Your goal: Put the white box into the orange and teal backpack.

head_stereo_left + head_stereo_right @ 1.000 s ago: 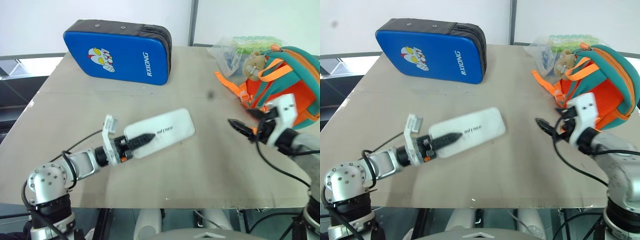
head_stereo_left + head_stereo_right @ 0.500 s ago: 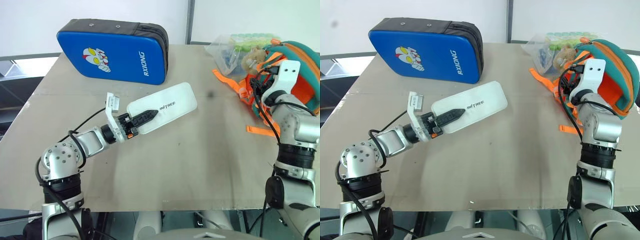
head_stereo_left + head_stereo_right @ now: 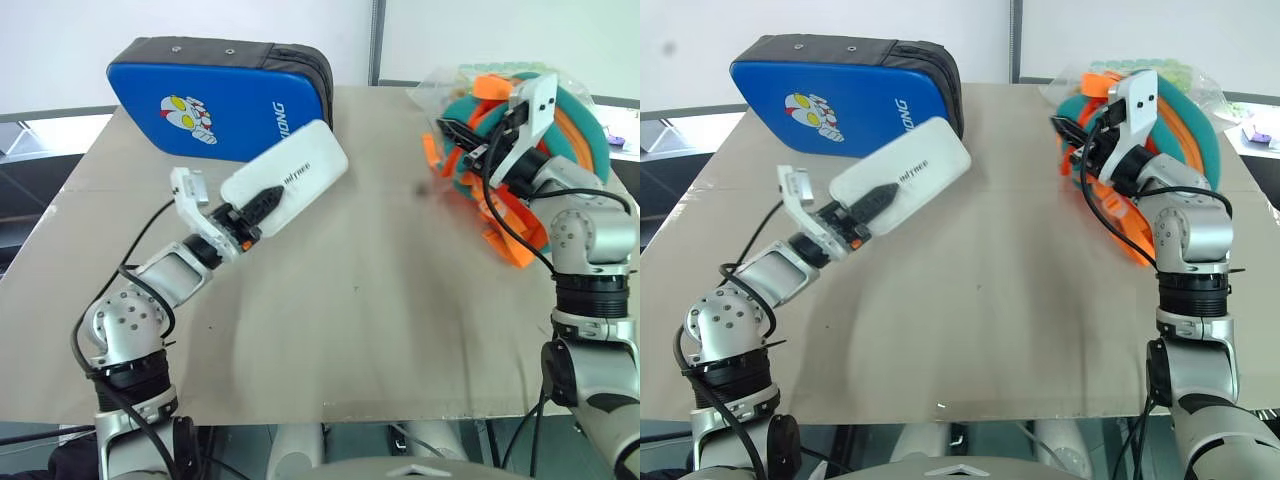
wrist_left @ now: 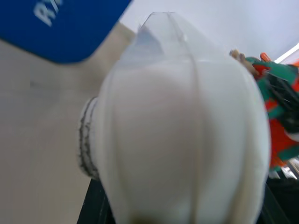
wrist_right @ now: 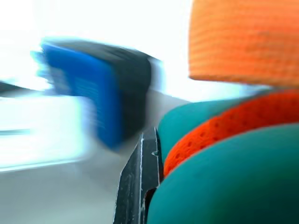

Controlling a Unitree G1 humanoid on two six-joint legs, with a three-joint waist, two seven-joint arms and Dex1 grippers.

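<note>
Left eye view: my left gripper (image 3: pixel 262 203) is clamped on the white box (image 3: pixel 287 177), one black finger lying across its top face, and I hold the box tilted off the table (image 3: pixel 350 300), its far end raised toward the blue padded case (image 3: pixel 215 100) at the table's back left. In my left wrist view the box (image 4: pixel 182 140) looms right in front of the lens.

My right gripper (image 3: pixel 452 133) is clenched on the orange and teal backpack (image 3: pixel 560 120) at the table's far right, gripping the edge that faces the box, with orange straps (image 3: pixel 505 225) hanging below my wrist. In my right wrist view one black finger (image 5: pixel 138 182) presses against the teal and orange fabric. A clear plastic bag (image 3: pixel 440 90) lies just behind the backpack. Box and backpack are well apart.
</note>
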